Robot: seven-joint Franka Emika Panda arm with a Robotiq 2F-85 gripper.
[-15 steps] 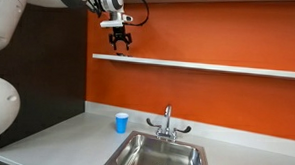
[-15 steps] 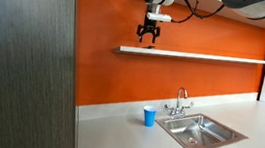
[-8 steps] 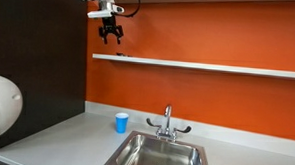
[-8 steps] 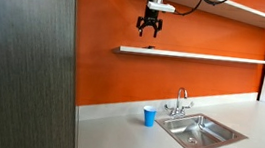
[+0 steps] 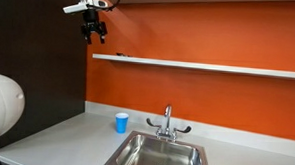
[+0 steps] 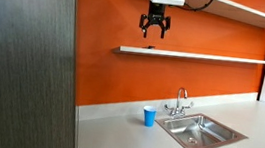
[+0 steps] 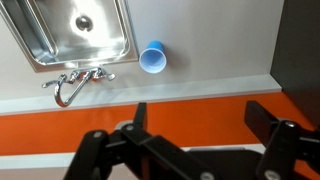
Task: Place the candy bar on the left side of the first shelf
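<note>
A: Over the end of the worktop [image 6: 115, 135] by the dark panel [image 5: 48, 78], high up: shows the gripper [image 6: 154, 27], fingers spread wide, clamped on nothing. Same in the wrist view, with only empty space between the two fingers.

B: And beneath?

A: Below it, on the first shelf [image 6: 205, 57], toward the end over that same worktop corner: finds the candy bar [image 6: 150, 48], lying flat, well apart from the gripper.

B: Changed within the last second?

A: Hung right above the bar then, nearly at the ledge. Now moved clear and, apparently, drawn out from the wall toward the worktop's front edge. Left the bar where it lay.

B: Meaning for the task?

A: Reads as release done and placement apparently complete, with only withdrawal remaining. Further down, near the back edge: blue cup [image 6: 149, 116] beside the sink [image 6: 198, 133], not involved.
</note>
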